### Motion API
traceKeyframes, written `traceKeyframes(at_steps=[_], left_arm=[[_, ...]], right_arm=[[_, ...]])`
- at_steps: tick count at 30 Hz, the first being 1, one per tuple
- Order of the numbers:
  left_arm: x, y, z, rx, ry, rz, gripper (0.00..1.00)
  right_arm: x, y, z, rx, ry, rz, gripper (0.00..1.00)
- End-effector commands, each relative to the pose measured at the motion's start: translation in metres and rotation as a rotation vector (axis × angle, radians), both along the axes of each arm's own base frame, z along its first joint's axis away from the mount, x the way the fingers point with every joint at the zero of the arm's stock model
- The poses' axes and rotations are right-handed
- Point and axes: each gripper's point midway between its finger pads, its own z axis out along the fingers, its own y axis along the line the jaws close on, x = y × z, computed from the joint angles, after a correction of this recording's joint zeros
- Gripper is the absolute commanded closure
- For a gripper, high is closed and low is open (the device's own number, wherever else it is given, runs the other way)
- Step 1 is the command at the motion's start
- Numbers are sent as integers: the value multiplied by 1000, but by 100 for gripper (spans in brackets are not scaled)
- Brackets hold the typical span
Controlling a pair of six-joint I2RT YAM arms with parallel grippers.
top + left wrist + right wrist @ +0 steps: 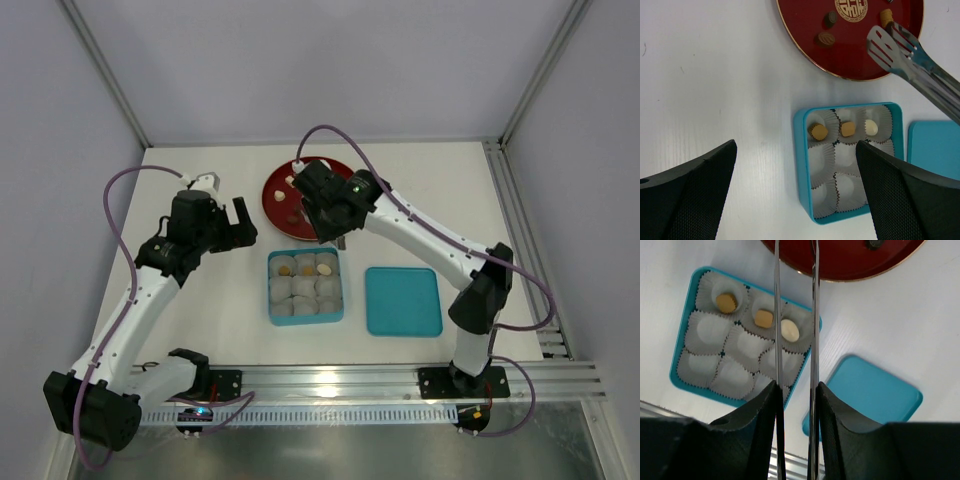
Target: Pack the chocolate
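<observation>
R gripper (795, 390) jaws pinched narrow on tongs (813, 315), tips out ahead over red plate (860, 55) w/ loose chocolate (826, 39); L gripper (796, 150) jaws wide apart, empty; box (801, 165) just ahead betw them, 3 pcs in far row of paper cups (847, 156); lid (935, 150) just outside its right-side jaw

A white table (200, 330) with a faint woodgrain fills the enclosure. Plain pale grey-lavender panels close it in: a back wall (320, 60), a left wall (50, 200) and a right wall (590, 180), joined at the far corners by slanting aluminium posts (105, 75). A slotted aluminium rail (340, 378) runs along the table's near edge, another (515, 230) along its right. Below lies brushed grey metal (330, 450). The light is even and the shadows soft.
</observation>
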Motion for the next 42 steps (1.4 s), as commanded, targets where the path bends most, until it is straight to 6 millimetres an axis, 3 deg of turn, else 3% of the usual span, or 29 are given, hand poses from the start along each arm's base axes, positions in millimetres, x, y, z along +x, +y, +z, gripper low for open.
traceKeyframes(at_steps=[1,5,9,21,42], left_arm=[[3,-2,6,-22,-26,0,0],[4,-2,5,-21,-24,1,0],[4,-2,5,-20,-23,2,0],[3,-6,5,-35,-15,-18,0],[3,-5,5,-33,-16,-16,0]], right_arm=[[28,14,18,47,-41,49,61],[52,22,-4,26,-11,60,61],[66,30,-11,27,-2,69,59],[67,38,-32,10,43,92,59],[68,39,-50,-30,68,115,58]])
